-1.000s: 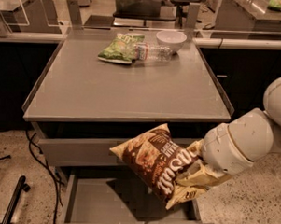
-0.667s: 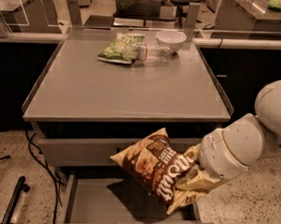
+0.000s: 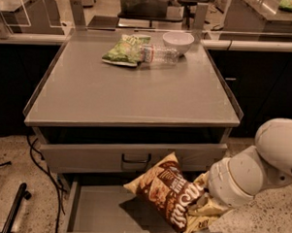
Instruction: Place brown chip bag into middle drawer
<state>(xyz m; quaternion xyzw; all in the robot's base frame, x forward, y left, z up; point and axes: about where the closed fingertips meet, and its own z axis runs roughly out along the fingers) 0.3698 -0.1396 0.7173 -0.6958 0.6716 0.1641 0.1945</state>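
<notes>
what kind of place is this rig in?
Likely an office or lab workspace: grey metal drawer cabinet, clear-partitioned desks behind it, speckled terrazzo floor. The gripper, low right, holds the puffy dark-brown chip bag over the open shallow grey middle drawer.

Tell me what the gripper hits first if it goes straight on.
The gripper, shut on the bag, points left and down. Beyond the bag, the first thing in line looks like the floor of the open drawer, though depth is unclear.
</notes>
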